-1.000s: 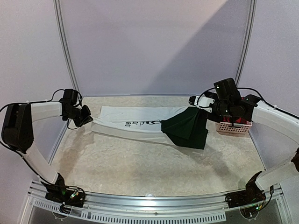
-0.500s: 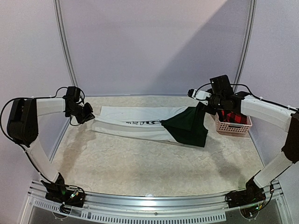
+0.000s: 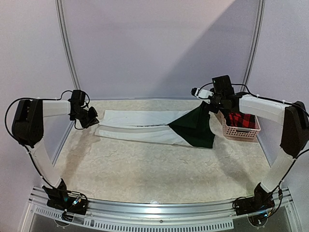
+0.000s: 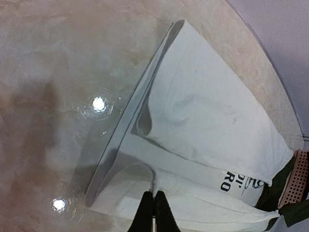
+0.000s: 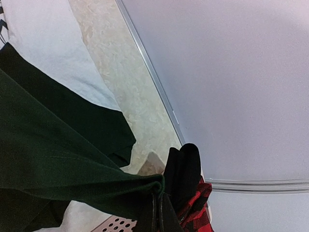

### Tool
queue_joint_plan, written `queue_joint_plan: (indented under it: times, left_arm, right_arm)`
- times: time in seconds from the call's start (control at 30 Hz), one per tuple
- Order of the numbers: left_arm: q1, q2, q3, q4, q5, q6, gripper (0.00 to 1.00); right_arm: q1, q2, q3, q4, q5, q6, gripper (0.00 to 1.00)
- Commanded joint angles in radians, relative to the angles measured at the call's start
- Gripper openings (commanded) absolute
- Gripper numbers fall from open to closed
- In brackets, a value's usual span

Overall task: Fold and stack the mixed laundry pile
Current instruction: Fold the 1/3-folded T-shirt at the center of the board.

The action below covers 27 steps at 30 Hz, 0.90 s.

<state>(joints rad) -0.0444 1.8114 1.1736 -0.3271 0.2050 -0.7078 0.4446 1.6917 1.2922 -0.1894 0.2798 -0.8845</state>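
Left hand [image 4: 154, 209]: we see the two fingers pressed flat together, with a thin fold of the white cloth [image 3: 140, 126] nipped between them at its left end. That end is raised a little off the worktop [image 3: 145, 169]. From the grip the cloth runs rightward as a long band across the far part of the worktop. The wrist view shows dark printed lettering on it.

Right hand [image 3: 211, 103]: the fingers are closed tight on a corner of the same cloth's green end [image 3: 195, 129], held up above the worktop. From the grip the green part fans down into a triangle. It is joined to the right end of the white part, and its lower edge rests on the worktop.

Just right of that hand stands the basket [image 3: 244, 131], pink and perforated, near the right wall. A red-and-black checked shirt [image 3: 241, 119] is bunched inside it. In the right wrist view the shirt shows just behind the fingers. We cannot tell whether they touch.
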Motion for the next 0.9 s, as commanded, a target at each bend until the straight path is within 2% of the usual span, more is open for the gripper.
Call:
queue_joint_plan:
  times: [0.0, 0.87]
  left_arm:
    - [0.006, 0.04, 0.041, 0.003, -0.018, -0.002, 0.0]
    - [0.009, 0.127, 0.072, 0.053, -0.009, -0.037, 0.0]
  right_arm:
    - [-0.019, 0.038, 0.044, 0.056, 0.018, 0.009, 0.0]
    - [-0.039, 0.196, 0.153, 0.116, 0.052, 0.013, 0.0]
